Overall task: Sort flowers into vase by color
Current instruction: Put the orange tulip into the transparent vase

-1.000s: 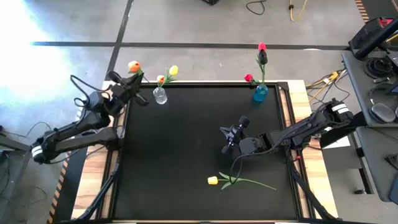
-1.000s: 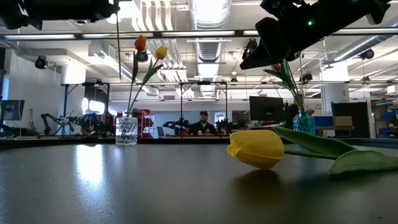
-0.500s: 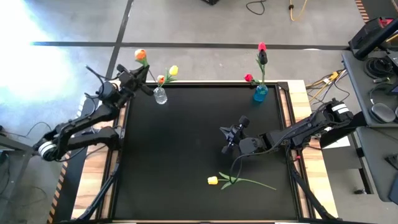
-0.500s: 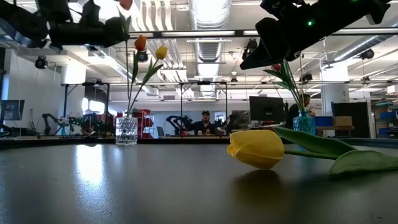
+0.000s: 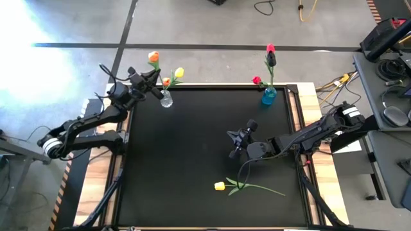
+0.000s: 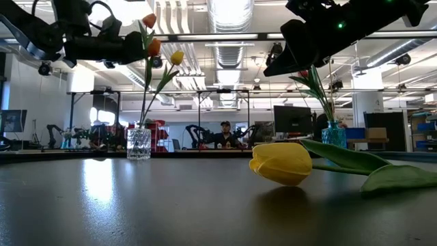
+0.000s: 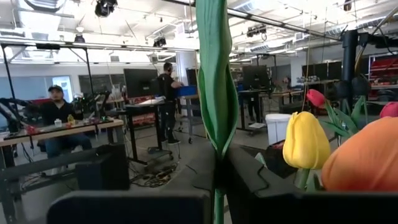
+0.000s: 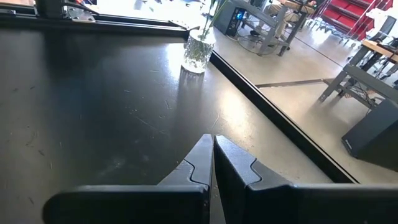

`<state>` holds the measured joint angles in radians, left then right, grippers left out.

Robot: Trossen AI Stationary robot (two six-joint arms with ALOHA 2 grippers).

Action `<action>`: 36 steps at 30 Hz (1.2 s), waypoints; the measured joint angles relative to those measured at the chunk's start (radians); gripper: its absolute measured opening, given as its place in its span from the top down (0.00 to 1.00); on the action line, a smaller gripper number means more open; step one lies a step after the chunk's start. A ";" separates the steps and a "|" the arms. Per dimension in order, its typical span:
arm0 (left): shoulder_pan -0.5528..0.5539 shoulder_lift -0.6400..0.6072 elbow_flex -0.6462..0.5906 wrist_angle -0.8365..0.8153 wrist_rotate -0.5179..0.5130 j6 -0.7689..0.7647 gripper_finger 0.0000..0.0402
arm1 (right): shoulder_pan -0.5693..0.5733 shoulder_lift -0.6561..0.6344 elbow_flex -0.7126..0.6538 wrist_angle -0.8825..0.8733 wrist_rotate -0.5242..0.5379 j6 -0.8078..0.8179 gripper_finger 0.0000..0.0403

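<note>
Moved nearer clear vase (image 5: 166, 99): left gripper (image 5: 149, 82), clamping orange tulip (image 5: 153, 57). Right gripper (image 5: 236, 142): closed, empty, mid-table.

Seated person (image 6: 223, 136) beyond black table (image 5: 192, 154)

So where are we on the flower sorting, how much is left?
Done: the clear vase already holds orange and yellow tulips, and the blue vase holds the red and pink ones. In hand: the left gripper grips an orange tulip by its stem just above the clear vase, not yet in. Left: one yellow tulip lies on the table near the front. The right gripper waits shut mid-table.
</note>
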<state>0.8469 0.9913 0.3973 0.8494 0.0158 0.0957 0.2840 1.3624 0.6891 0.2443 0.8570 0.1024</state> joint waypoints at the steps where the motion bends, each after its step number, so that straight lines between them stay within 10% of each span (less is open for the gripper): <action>1: 0.000 0.000 0.000 0.000 0.000 0.000 1.00 | 0.000 0.000 0.000 0.000 0.000 0.000 0.98; 36: 0.001 0.073 0.000 -0.068 -0.085 0.053 0.94 | 0.000 0.000 -0.001 0.000 0.000 0.001 0.98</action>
<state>0.8482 1.0644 0.3973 0.7815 -0.0689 0.1490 0.2840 1.3624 0.6880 0.2440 0.8566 0.1036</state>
